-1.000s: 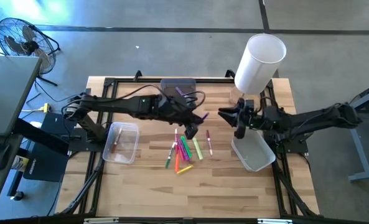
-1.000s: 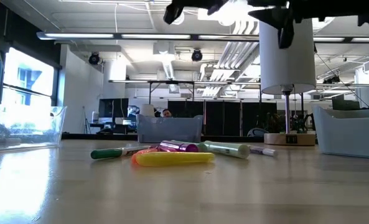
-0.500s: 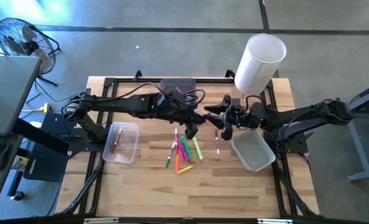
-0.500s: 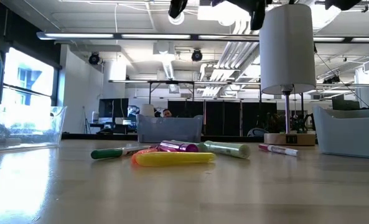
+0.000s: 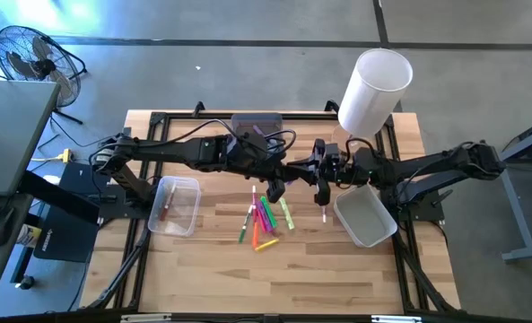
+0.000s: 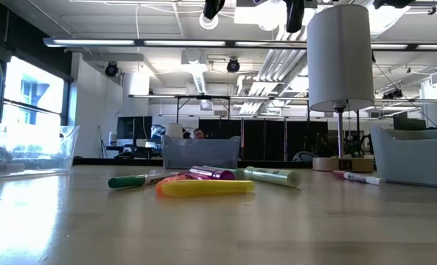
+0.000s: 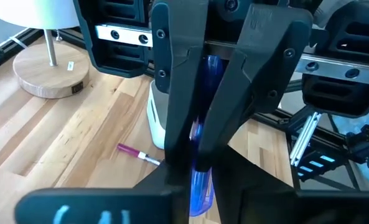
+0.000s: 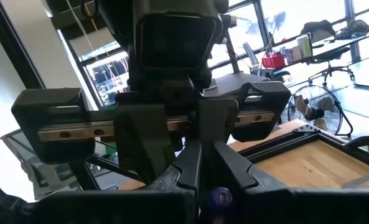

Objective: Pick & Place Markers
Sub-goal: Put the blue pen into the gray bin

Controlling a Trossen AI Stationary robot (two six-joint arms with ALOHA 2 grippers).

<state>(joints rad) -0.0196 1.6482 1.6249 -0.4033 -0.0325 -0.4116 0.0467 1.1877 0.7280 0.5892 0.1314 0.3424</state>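
Note:
My two grippers meet above the table's middle, over the markers. My left gripper [image 5: 288, 172] reaches in from the left, shut on a purple marker [image 5: 297, 169]. My right gripper [image 5: 308, 170] faces it from the right, its fingers closed in on the same marker. Several green, pink, yellow and orange markers [image 5: 266, 215] [image 6: 203, 184] lie flat in a loose heap below. One pink-and-white marker [image 5: 325, 213] [image 6: 358, 177] lies apart, beside the white bin. My left gripper pinches the purple marker's near part [image 7: 200, 186] between its two fingers, coming slanted down from the table's left. The marker lies along the fingers, lifted clear. My right gripper has the marker's other part [image 7: 204, 134] between its fingers [image 7: 172, 112], level from the table's right, along the marker. Its end [image 8: 220, 198] shows between the fingers.
A clear bin [image 5: 176, 205] with a reddish marker inside stands left of the heap, a white bin [image 5: 364, 220] to its right, and a grey bin [image 5: 257, 121] at the far edge. A white lamp [image 5: 373, 90] stands at the far right corner.
My right gripper has moved toward the table's left, up to my left gripper, and its partly open fingers have closed in on the purple marker. The pink-and-white marker has travelled along the table toward the right, up to the white bin.

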